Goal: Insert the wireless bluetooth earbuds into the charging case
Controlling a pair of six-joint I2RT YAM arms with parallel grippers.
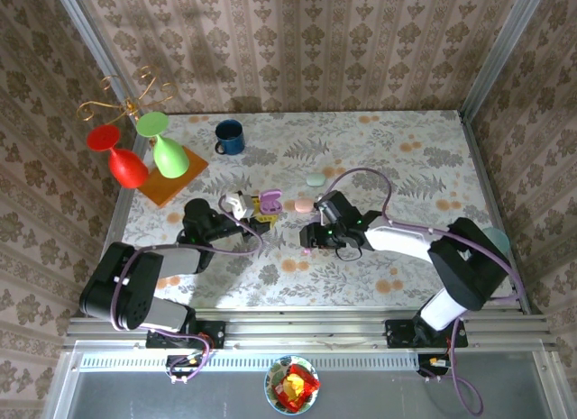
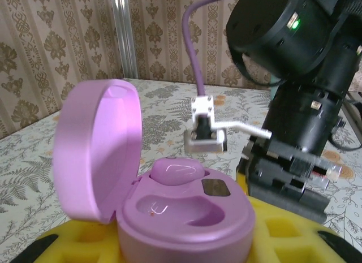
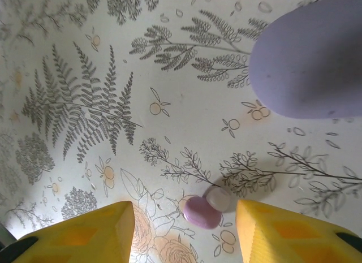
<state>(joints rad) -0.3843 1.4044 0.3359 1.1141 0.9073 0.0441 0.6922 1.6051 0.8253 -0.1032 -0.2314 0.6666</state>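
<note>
The left gripper (image 1: 260,222) pinches the open purple charging case (image 2: 186,220), lid raised. One seated earbud (image 2: 175,171) occupies the far socket. The right gripper (image 3: 184,215) hangs over the table (image 3: 85,104), fingers spread; a loose earbud (image 3: 202,211) lies between them.

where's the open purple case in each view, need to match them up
top external: open purple case left of centre, lid up.
left wrist: lower centre, lid raised at left.
right wrist: a blurred lavender shape upper right; cannot tell if it is this case.
shared landmark: right arm's green light, behind the case in left wrist.
</note>
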